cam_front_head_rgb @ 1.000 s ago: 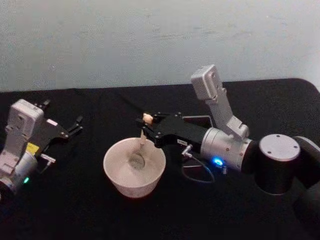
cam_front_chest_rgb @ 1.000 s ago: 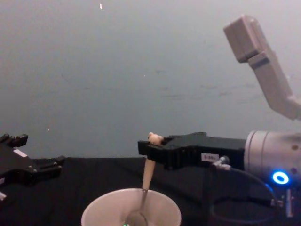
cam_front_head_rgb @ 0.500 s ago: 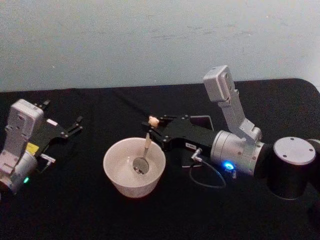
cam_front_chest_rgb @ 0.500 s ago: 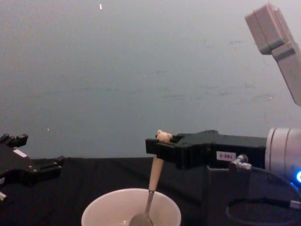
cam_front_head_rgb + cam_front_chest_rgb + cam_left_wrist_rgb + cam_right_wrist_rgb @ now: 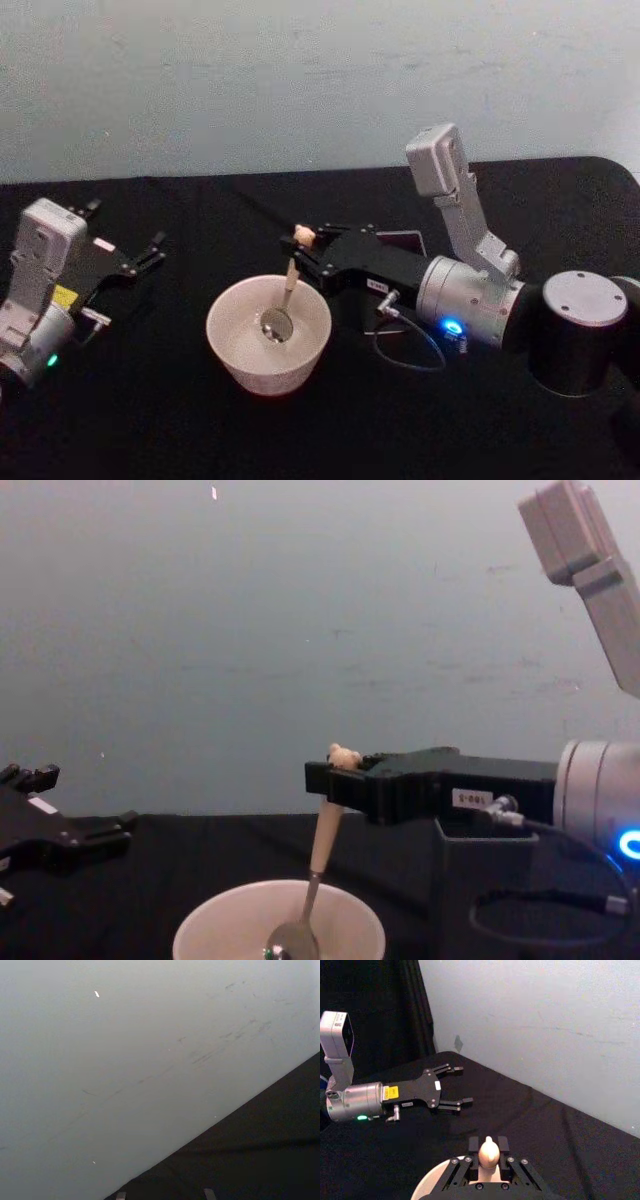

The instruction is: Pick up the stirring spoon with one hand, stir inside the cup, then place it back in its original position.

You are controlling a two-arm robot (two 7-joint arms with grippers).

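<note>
**Left end effector** (image 5: 126, 224): idle at the left of the tabletop (image 5: 150, 410), fingers spread, empty.
**Cup** (image 5: 262, 368): centre, upright.
**Stirring spoon** (image 5: 288, 283): steeply tilted, metal bowl inside the cup. Its beige handle is pinched just under the bear head by the right end effector (image 5: 302, 244). It is probably light, stiff and smooth, so it may pivot in a tip pinch; the upper handle is the best place to hold it.
**Holder** (image 5: 470, 865): behind the right arm, largely hidden, opening indiscernible.
</note>
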